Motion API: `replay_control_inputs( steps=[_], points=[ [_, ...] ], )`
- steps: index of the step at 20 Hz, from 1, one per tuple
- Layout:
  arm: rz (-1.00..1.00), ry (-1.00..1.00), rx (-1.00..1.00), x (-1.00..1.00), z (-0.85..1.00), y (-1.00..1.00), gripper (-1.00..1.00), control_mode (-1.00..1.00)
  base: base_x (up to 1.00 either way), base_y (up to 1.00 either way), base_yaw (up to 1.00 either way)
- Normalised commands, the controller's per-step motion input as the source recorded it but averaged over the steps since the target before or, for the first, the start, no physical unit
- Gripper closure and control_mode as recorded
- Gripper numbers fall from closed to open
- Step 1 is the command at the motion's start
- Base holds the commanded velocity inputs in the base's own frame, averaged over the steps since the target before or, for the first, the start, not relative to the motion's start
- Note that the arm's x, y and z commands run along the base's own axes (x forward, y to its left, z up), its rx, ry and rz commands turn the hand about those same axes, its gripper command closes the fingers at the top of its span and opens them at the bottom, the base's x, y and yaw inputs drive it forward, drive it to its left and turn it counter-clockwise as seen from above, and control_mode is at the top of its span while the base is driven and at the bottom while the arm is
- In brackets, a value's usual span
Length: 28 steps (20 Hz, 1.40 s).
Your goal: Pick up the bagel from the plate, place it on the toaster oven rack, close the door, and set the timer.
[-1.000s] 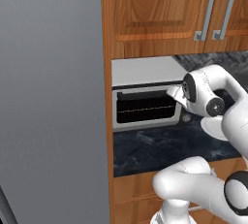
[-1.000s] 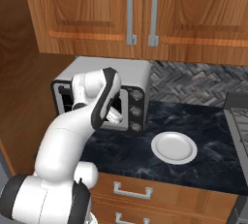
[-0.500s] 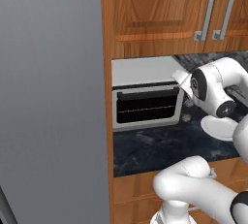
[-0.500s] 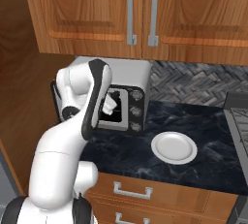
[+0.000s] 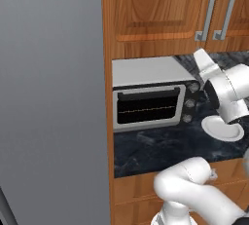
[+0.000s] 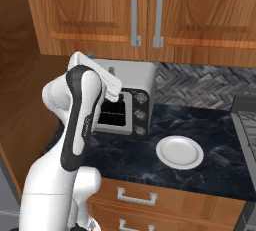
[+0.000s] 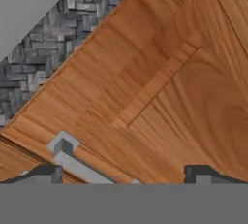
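The toaster oven (image 5: 146, 75) (image 6: 135, 77) stands on the dark counter with its door (image 5: 148, 107) upright and shut. A thin line of the rack (image 5: 146, 109) shows through the dark glass. Three knobs (image 5: 190, 103) (image 6: 140, 115) run in a column on the right of its front. The white plate (image 6: 180, 152) (image 5: 224, 127) lies bare to the oven's right. The bagel is out of view. My gripper (image 7: 122, 173) is open with nothing between its fingertips (image 7: 46, 171). It is raised above the oven and faces the wooden upper cabinet.
Wooden upper cabinets with metal bar handles (image 6: 146, 14) (image 5: 216, 10) hang right above the oven. A tall grey panel (image 5: 51, 97) stands at the oven's left. A stove edge (image 6: 246, 125) lies at the counter's far right. Drawers (image 6: 135, 197) run below the counter edge.
My arm has lifted from in front of the oven's knob column up to above the oven top. The gripper stays open. The knobs have come into sight in the left view.
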Motion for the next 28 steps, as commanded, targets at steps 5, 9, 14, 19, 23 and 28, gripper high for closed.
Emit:
replay_control_inputs(
  steps=[5, 9, 14, 19, 23, 28],
  points=[
    [-0.02, -0.63, 0.14, -0.50, 0.39, 0.19, -1.00, -1.00, 0.00, 0.00, 0.00],
    [-0.04, -0.51, 0.24, -0.50, 0.36, 0.21, -1.00, -1.00, 0.00, 0.00, 0.00],
    [0.01, -0.23, 0.52, -0.14, 0.25, 0.18, -1.00, -1.00, 0.00, 0.00, 0.00],
    [0.08, -0.04, 0.68, 0.00, 0.01, 0.19, -1.00, -1.00, 0.00, 0.00, 0.00],
    [0.18, 0.00, 0.70, 0.00, 0.00, 0.21, -1.00, -1.00, 0.00, 0.00, 0.00],
    [0.15, 0.02, 0.73, -0.09, -0.01, 0.04, -1.00, -1.00, 0.00, 0.00, 0.00]
  ],
)
